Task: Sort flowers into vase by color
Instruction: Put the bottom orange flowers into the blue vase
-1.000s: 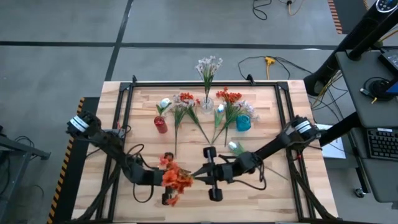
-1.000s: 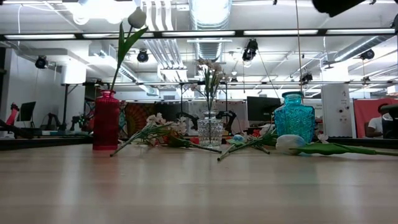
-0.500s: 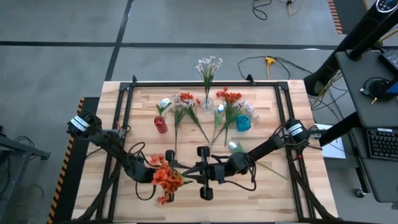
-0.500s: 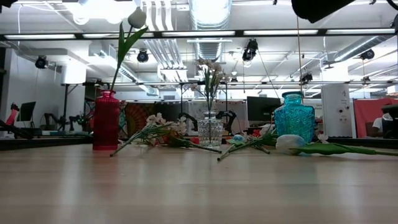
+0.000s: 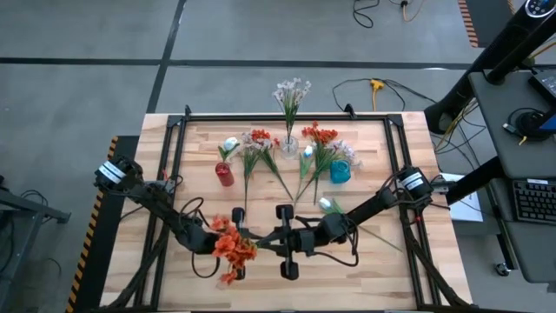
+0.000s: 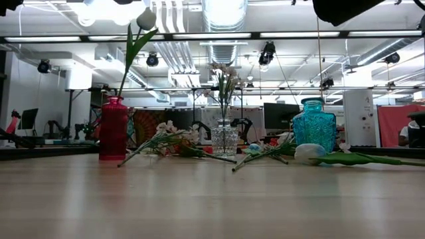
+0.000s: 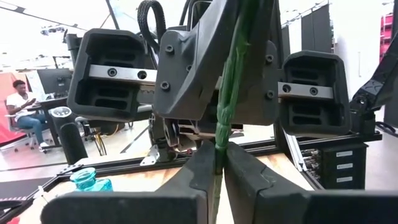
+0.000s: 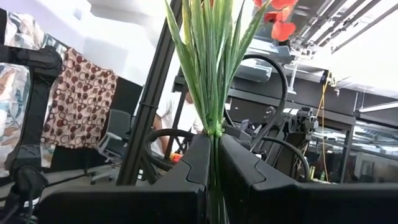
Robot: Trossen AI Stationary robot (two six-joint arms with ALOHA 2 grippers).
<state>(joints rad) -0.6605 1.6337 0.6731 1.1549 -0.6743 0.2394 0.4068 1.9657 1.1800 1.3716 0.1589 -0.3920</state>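
Both my grippers are pinched on one orange-red flower (image 5: 231,249), low and centre-left in the high view. My left gripper (image 7: 216,163) has its fingers pressed together on the green stalk, which runs straight up between them. My right gripper (image 8: 213,155) is likewise clamped on that stalk, just below the fan of leaves, with red petals showing at the upper right of the right wrist view. From above, the two grippers face each other along the stem, the bloom on the left arm's side, the right gripper (image 5: 280,241) just beside it toward the centre.

I judge this to be a handover: two holds on one stem, so one of my grippers has to let go before the flower can travel. The next move calls for one clean release, then lifting the stalk tail-down toward a vase mouth without snagging the leaves.

Farther up the high view, the vases stand in a row: a red vase (image 5: 225,175) at centre-left with a white bud in it, a clear vase (image 5: 289,143) in the middle holding a pale spray, and a blue vase (image 5: 340,170) to the right. Between them lie loose stems (image 5: 261,153) still unsorted, and a white bud (image 5: 328,206) lies on the table (image 5: 391,261) near my right arm.
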